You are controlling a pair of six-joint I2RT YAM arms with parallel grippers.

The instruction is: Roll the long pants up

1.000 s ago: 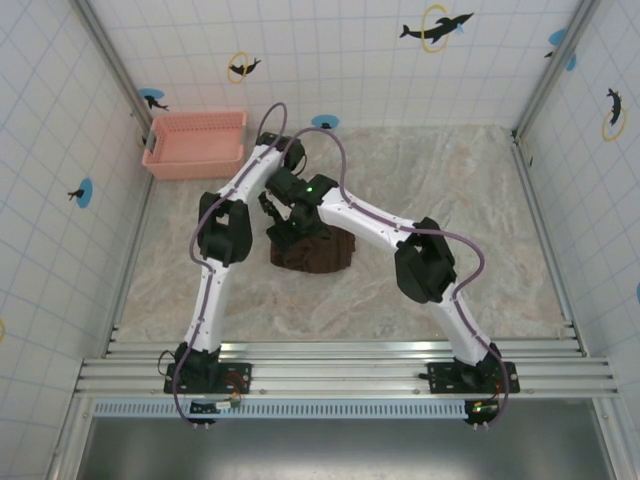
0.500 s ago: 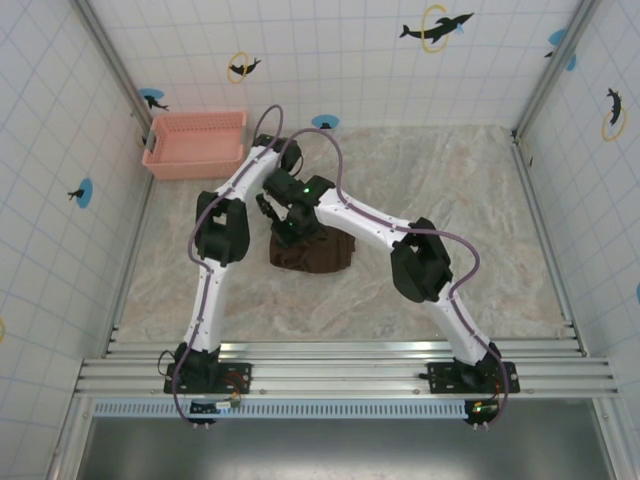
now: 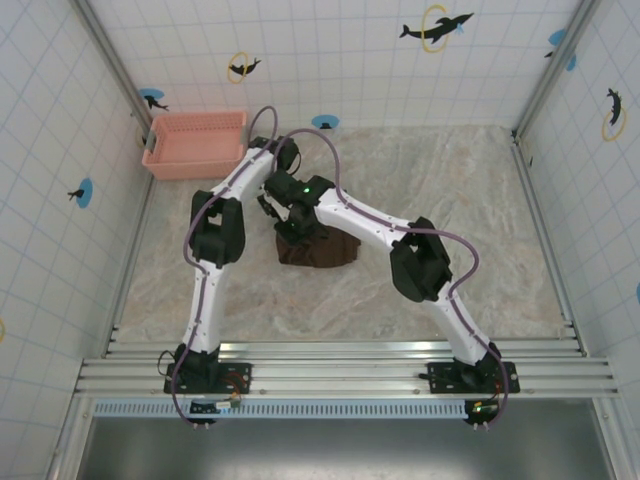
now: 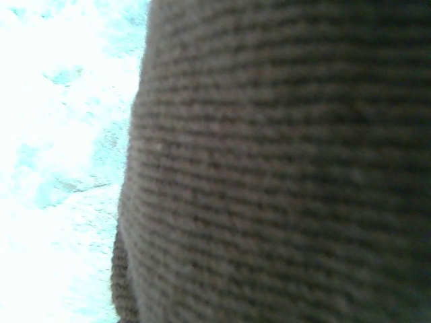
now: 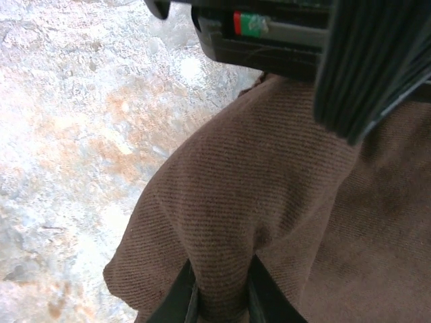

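Note:
The long pants point(image 3: 325, 252) lie as a dark brown bundle at the middle of the table. Both arms reach in over its far left end. My right gripper point(image 3: 290, 232) is shut on a raised fold of the cloth. In the right wrist view that gripper point(image 5: 222, 299) has the fold of pants point(image 5: 269, 202) pinched between its two dark fingers point(image 5: 176, 299). My left gripper point(image 3: 270, 207) sits just beyond the same end. Brown cloth point(image 4: 283, 168) lies right against the left wrist camera and hides the fingers. The left gripper's black body point(image 5: 269, 33) hangs over the fold.
A pink basket point(image 3: 196, 143) stands at the far left corner against the tiled wall. The marbled table point(image 3: 470, 220) stretches open to the right of the bundle and in front of it. Metal rails point(image 3: 340, 365) run along the near edge.
My right gripper has gone from open to shut on a fold of the pants. The bundle has shrunk and shifted slightly. The left gripper has hardly moved.

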